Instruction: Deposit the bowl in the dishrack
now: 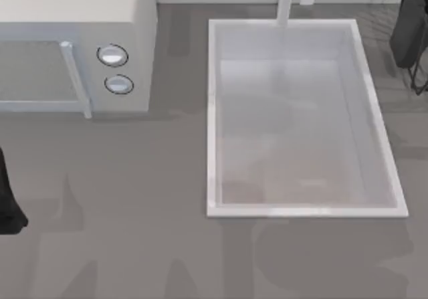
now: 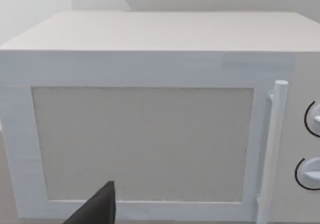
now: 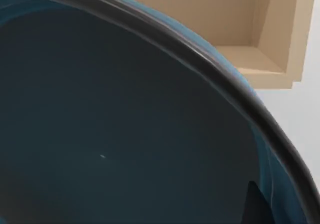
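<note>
The bowl (image 3: 125,129) is very close in the right wrist view, its glossy teal-blue inside tilted toward the camera under a dark curved rim. One dark fingertip (image 3: 254,205) of my right gripper lies against the bowl's inside near the rim, so the gripper is shut on it. In the top view my right gripper (image 1: 409,35) is out of sight; the dark shape at the far right edge is part of the dishrack (image 1: 419,79). My left arm (image 1: 8,202) stays parked at the left edge, facing the microwave.
A white microwave (image 1: 73,45) with two knobs and a bar handle stands at the back left. A deep white sink basin (image 1: 212,112) with a faucet (image 1: 285,1) takes up the middle right. Beige shelving (image 3: 260,28) is behind the bowl.
</note>
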Robot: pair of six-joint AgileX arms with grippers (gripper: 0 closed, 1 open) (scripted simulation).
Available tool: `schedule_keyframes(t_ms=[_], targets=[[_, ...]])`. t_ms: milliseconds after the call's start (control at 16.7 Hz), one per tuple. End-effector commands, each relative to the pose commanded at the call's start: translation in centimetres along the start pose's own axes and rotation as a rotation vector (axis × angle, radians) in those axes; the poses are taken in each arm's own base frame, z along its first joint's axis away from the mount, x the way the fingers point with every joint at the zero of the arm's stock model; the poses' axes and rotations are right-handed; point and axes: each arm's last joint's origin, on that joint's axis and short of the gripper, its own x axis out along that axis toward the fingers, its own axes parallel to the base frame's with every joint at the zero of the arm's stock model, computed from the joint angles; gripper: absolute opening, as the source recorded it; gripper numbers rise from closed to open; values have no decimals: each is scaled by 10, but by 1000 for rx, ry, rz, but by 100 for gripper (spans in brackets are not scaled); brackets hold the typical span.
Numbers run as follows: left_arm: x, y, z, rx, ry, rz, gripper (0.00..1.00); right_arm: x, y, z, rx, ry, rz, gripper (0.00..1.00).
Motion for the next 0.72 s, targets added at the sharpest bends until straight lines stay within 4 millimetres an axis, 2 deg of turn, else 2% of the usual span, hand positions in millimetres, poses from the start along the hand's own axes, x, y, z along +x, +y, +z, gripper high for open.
schedule_keyframes(t_ms=[180, 360, 660, 720], targets=[[0, 0, 0, 0, 0, 0, 100, 27, 19, -45, 0, -4, 15, 0], [0, 0, 0, 0, 0, 0, 100, 38, 33, -73, 6, 8, 22, 0], [0, 0, 0, 0, 0, 0, 100, 39, 35, -76, 7, 10, 23, 0], [0, 0, 0, 0, 0, 0, 100, 39, 35, -76, 7, 10, 23, 8]])
